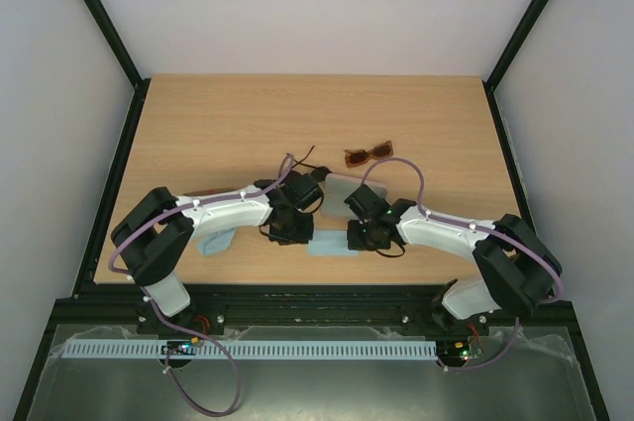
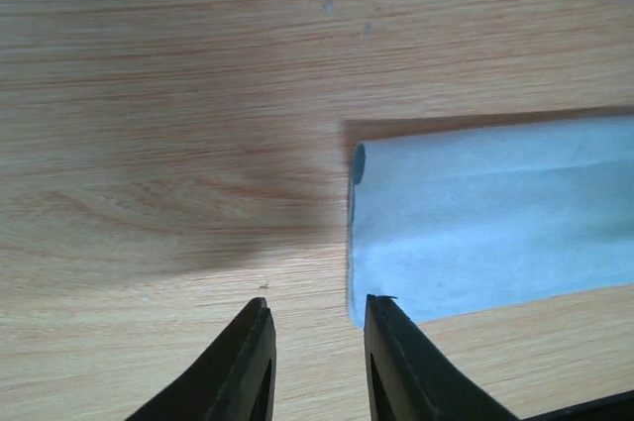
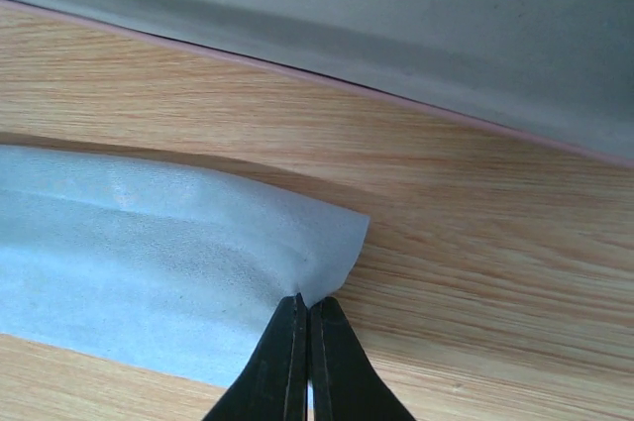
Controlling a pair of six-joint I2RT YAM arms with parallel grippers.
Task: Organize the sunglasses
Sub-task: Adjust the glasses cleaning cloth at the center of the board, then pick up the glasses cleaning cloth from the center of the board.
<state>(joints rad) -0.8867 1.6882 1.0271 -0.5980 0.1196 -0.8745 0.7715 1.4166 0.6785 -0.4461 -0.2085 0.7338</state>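
The reddish-brown sunglasses [image 1: 369, 154] lie folded open on the table beyond both arms, and neither gripper touches them. A thin black wire shape [image 1: 303, 155] pokes out behind the left wrist; I cannot tell whether it is the black pair. A light blue cloth [image 1: 332, 246] lies flat between the grippers. My right gripper [image 3: 309, 304] is shut, pinching the corner of that cloth [image 3: 149, 263]. My left gripper [image 2: 317, 317] is open at the opposite end of the cloth [image 2: 495, 223]. Its right fingertip [image 2: 381, 307] overlaps the cloth's corner, and only bare wood shows between the fingers.
A flat pink case [image 1: 342, 186] lies just beyond the cloth and shows at the top of both wrist views. A second light blue cloth [image 1: 213, 241] lies under the left arm. A brown case [image 1: 203, 192] is mostly hidden there.
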